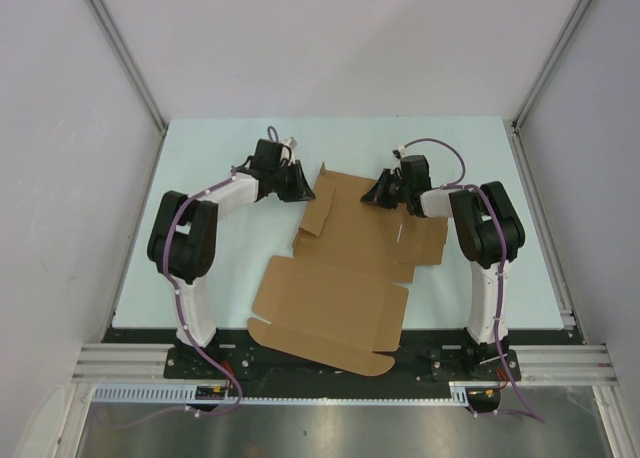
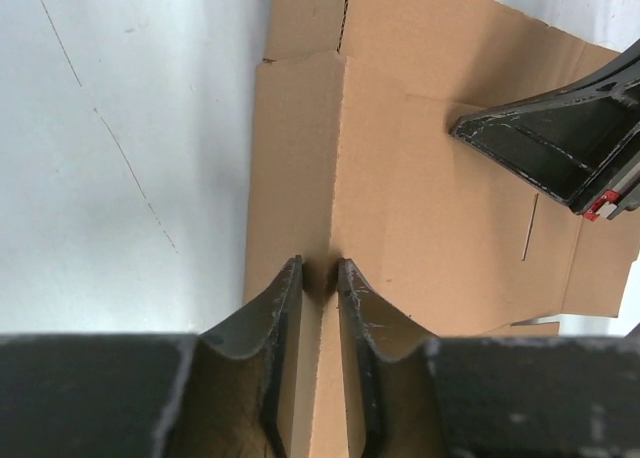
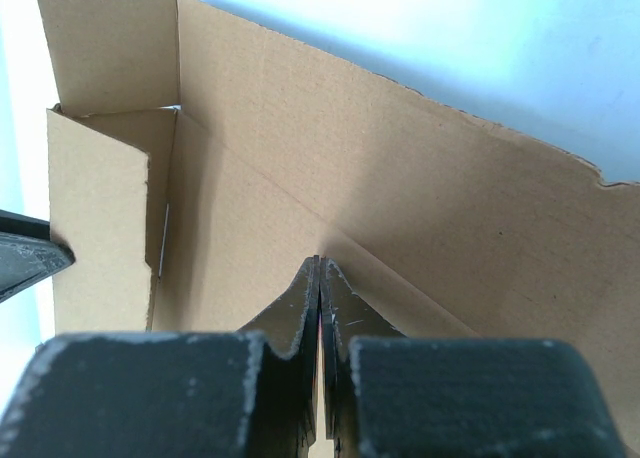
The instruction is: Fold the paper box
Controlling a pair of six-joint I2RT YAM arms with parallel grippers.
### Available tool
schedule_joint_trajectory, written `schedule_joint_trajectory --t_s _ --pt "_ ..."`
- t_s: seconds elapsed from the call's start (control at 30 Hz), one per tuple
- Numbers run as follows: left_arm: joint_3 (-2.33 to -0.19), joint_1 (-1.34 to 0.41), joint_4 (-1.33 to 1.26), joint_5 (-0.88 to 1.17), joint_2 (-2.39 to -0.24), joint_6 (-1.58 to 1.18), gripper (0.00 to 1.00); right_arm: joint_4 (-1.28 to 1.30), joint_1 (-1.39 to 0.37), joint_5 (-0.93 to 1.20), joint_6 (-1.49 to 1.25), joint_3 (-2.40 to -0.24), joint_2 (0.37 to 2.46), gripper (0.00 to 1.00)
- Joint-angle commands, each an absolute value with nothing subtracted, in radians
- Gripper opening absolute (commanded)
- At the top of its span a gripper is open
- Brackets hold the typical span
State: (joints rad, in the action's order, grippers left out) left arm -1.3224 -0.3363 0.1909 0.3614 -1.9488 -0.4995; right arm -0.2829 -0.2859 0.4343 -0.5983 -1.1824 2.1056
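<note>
Brown cardboard, die-cut and unprinted: the paper box [image 1: 340, 268] lies at the centre of the table [image 1: 200, 178], mostly flat. Its near panel runs toward 6 o'clock and overhangs the table's near edge between the two arm bases. At the far end, the side flap [image 2: 300, 158] on the 9 o'clock side stands raised.

I note the left gripper [image 2: 318, 270] resting against that flap's outer face, fingers drawn to a narrow gap with no cardboard pinched between them. The right gripper [image 3: 320, 263] sits at about 1 o'clock of the box, fingers pressed fully together, holding nothing. Its tips are at a crease on the inner face; I cannot confirm contact.

The two grippers stand apart, with bare cardboard between them. Open tabletop lies at 9, 12 and 3 o'clock of the box. At 6 o'clock the cardboard covers the table edge.
</note>
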Motion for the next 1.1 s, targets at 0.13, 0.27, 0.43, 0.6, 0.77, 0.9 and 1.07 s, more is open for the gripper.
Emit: schedule_joint_trajectory --t_s 0.13,0.27,0.43,0.6,0.77,0.9,1.07 --pt "-1.381 -0.339 0.238 0.367 -1.982 -0.431 0.49 -0.163 -0.279 0.405 -0.566 -1.163 2.158 0.00" --pt "-1.402 -0.339 0.247 0.379 -2.003 -0.423 0.61 -0.164 -0.281 0.403 -0.565 -1.163 2.161 0.00" --pt "-1.410 -0.350 0.248 0.357 -2.028 -0.413 0.48 -0.164 -0.279 0.403 -0.566 -1.163 2.161 0.00" --pt "-1.376 -0.351 0.230 0.279 -1.996 -0.396 0.24 -0.163 -0.279 0.402 -0.563 -1.163 2.163 0.00" --pt "-1.355 -0.351 0.210 0.241 -1.950 -0.377 0.05 -0.166 -0.281 0.403 -0.566 -1.163 2.164 0.00" --pt "-1.338 -0.351 0.187 0.232 -1.933 -0.368 0.00 -0.166 -0.281 0.403 -0.566 -1.163 2.164 0.00" --pt "-1.313 -0.351 0.164 0.222 -1.908 -0.367 0.00 -0.164 -0.279 0.403 -0.565 -1.163 2.163 0.00"
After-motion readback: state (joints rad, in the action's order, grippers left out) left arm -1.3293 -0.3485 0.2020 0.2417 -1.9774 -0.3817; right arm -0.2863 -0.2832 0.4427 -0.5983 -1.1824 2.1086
